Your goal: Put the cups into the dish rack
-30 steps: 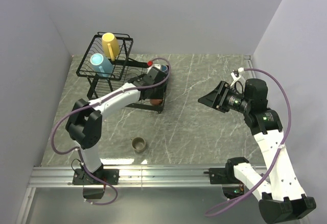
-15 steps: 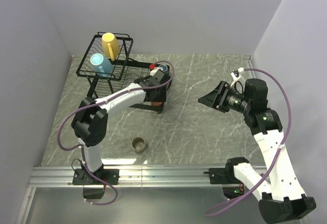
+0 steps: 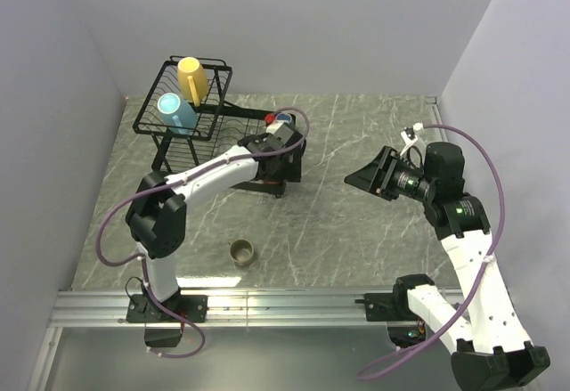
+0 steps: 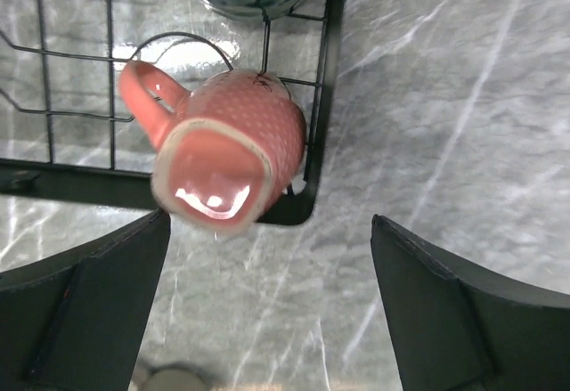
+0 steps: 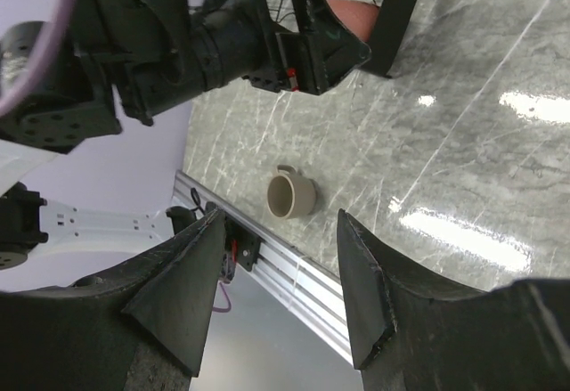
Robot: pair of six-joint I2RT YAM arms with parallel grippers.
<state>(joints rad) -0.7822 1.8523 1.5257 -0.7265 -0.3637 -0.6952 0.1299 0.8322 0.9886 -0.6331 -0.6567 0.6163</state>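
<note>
left claw point(image 4: 269, 229) opened, salmon mug point(image 4: 228, 152) base facing it

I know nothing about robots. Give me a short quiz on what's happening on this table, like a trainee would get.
1. True or false: the olive-brown mug stands on the table, outside the dish rack.
2. Which pair sits in the raised basket? A. yellow mug and light blue mug B. teal and navy C. salmon and olive
3. What lies just ahead of the open left gripper?
Key: 1 true; 2 A; 3 the salmon mug.
</note>
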